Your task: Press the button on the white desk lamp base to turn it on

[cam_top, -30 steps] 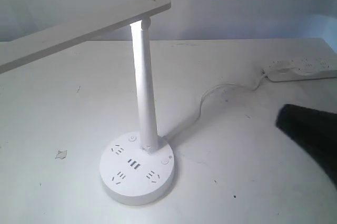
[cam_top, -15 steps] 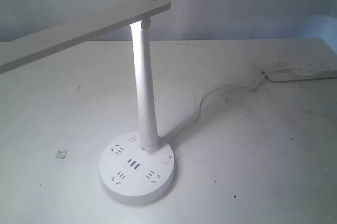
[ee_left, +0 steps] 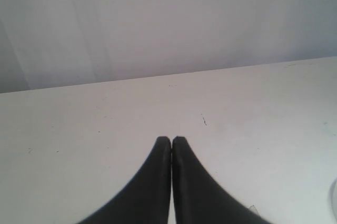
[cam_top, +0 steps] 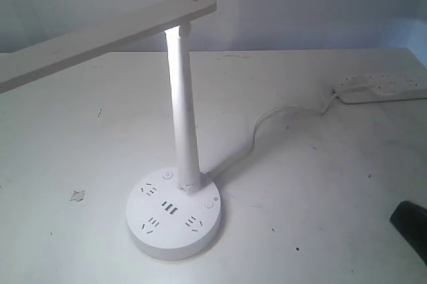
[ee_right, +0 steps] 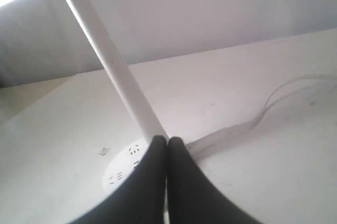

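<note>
1. The white desk lamp base (cam_top: 175,221) is sitting on the white table (cam_top: 320,184), toward the near edge and left of centre in the exterior view. Its upright pole (cam_top: 183,117) is rising from the back of the disc and carrying the long flat lamp head (cam_top: 100,41) out to the left.
2. Dark socket slots and three short slots are showing on top of the disc. A small round button (cam_top: 167,177) is lying just left of the pole's foot, and a second button (cam_top: 209,205) near the right rim.
3. A white cord (cam_top: 267,124) is snaking from behind the base across the table to the power strip (cam_top: 383,89) at the far right.
4. The right tool (ee_right: 167,140) is hanging clenched, its two dark fingers pressed together and gripping nothing. Through its wrist camera it is pointing toward the base (ee_right: 124,169) and the foot of the pole (ee_right: 113,71), clear of both. From the exterior only a dark piece of the right arm (cam_top: 413,227) is peeking in at the lower right edge, well apart from the lamp.
5. The left tool (ee_left: 171,140) is likewise clenched on nothing, hovering over bare table (ee_left: 253,108).
6. A small grey scrap (cam_top: 77,195) is lying on the table left of the base.
</note>
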Robot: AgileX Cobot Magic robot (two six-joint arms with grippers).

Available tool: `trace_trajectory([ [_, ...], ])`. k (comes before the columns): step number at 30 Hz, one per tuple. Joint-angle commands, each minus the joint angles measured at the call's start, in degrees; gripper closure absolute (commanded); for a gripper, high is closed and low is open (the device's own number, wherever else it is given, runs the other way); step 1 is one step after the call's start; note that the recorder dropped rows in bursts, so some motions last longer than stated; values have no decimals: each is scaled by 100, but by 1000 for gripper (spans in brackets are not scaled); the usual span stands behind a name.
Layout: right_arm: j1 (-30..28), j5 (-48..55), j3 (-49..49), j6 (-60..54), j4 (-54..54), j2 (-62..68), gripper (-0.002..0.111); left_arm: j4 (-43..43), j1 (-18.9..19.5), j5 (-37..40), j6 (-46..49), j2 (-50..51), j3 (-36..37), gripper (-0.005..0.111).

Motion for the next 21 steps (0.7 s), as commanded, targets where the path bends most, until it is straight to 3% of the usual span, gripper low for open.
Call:
trace_trajectory([
  [1, -34, 209, 95, 163, -105, -27, 108, -23, 9, 15, -6, -25, 19, 107],
  [9, -34, 85, 95, -243, -1243, -27, 108, -23, 9, 15, -6, -25, 19, 107],
  [21, -34, 687, 95, 193, -476, -27, 108, -23, 9, 15, -6, -25, 19, 107],
])
